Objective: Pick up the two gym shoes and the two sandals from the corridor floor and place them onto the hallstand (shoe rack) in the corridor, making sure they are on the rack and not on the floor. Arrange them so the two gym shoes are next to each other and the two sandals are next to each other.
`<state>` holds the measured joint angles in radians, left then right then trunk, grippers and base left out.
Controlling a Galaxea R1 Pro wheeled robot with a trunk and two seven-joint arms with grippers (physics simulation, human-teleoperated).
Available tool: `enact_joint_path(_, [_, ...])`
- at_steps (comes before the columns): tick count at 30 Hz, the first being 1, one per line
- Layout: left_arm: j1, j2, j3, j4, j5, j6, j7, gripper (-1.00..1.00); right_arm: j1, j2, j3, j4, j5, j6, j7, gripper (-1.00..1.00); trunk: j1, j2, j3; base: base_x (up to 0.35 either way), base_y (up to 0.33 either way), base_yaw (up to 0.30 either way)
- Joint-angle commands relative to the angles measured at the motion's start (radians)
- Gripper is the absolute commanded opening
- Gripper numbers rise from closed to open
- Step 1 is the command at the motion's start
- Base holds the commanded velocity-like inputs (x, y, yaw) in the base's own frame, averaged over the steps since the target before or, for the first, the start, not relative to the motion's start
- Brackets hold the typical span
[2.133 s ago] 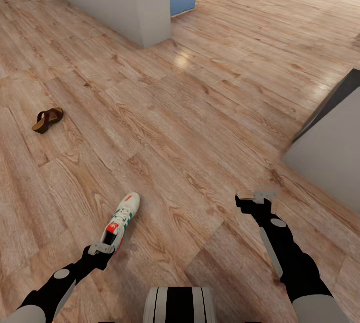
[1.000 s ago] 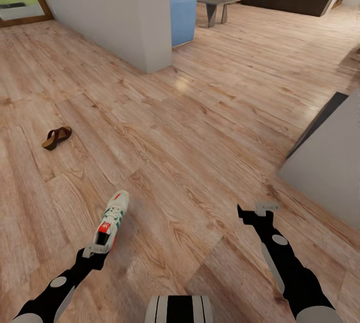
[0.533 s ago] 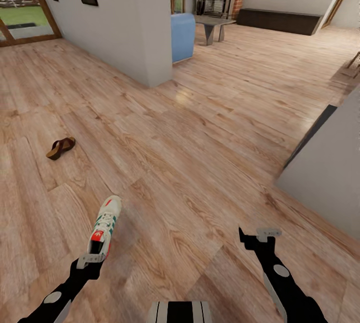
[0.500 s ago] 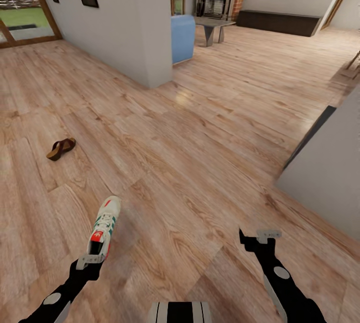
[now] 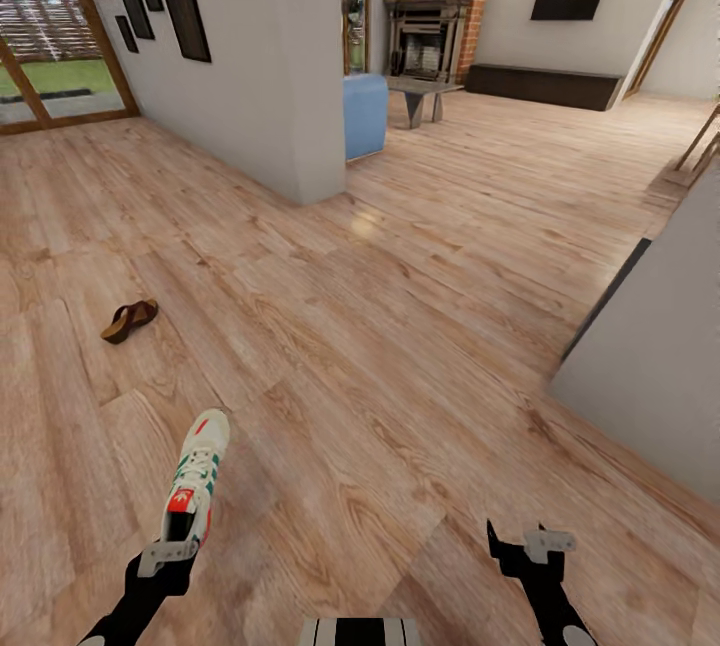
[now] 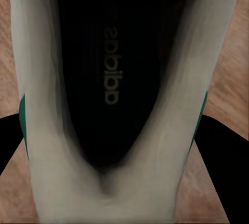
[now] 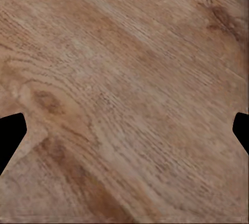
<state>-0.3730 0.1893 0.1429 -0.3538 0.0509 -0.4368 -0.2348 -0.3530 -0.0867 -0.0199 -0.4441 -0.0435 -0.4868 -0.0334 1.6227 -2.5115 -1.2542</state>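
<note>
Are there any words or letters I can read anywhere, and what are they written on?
"adidas": printed inside the gym shoe on its dark insole, in the left wrist view; faint and shown sideways.
The red tongue patch on that shoe has a white mark too small to read.
No other readable text.

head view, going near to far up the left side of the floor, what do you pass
left gripper → gym shoe held by its heel → brown sandal lying on the wood floor → grey wall with dark picture frames → glass door
</note>
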Motion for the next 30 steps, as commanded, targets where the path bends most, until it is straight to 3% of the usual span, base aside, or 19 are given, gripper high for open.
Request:
enact_joint_path(1, [0.004, -0.001, 0.006, 0.005, 0.007, -0.002, -0.01, -1.0, 0.0, 0.0, 0.002, 0.048, -0.004, -0.043, -0.001, 1.0, -0.001, 0.0, 0.005, 0.0, 0.0, 0.0])
enact_joint_path(2, [0.008, -0.001, 0.007, 0.008, 0.008, -0.003, -0.009, -1.0, 0.001, 0.0, 0.002, 0.094, -0.004, -0.08, -0.002, 1.0, -0.001, 0.0, 0.01, 0.0, 0.0, 0.0])
enact_joint_path(3, [0.015, -0.002, 0.026, 0.02, 0.008, -0.011, -0.009, -1.0, 0.001, -0.001, 0.002, 0.22, -0.004, -0.2, -0.003, 1.0, -0.002, 0.001, 0.016, 0.0, 0.0, 0.0])
enact_joint_path(6, [0.017, -0.002, 0.045, 0.057, 0.008, -0.066, -0.009, -1.0, 0.001, -0.001, 0.002, 0.316, -0.005, -0.308, -0.003, 1.0, -0.003, 0.001, 0.032, 0.0, 0.0, 0.0])
enact_joint_path(9, [0.017, -0.004, 0.058, 0.096, 0.01, -0.1, -0.009, -1.0, 0.002, 0.001, 0.002, 0.348, -0.007, -0.344, -0.004, 1.0, -0.004, 0.002, 0.048, 0.0, 0.0, 0.0])
enact_joint_path(30, [0.017, -0.004, 0.06, 0.102, 0.012, -0.103, -0.009, -1.0, 0.002, 0.003, 0.002, 0.352, -0.007, -0.345, -0.005, 1.0, -0.014, 0.007, 0.162, 0.0, 0.0, 0.0])
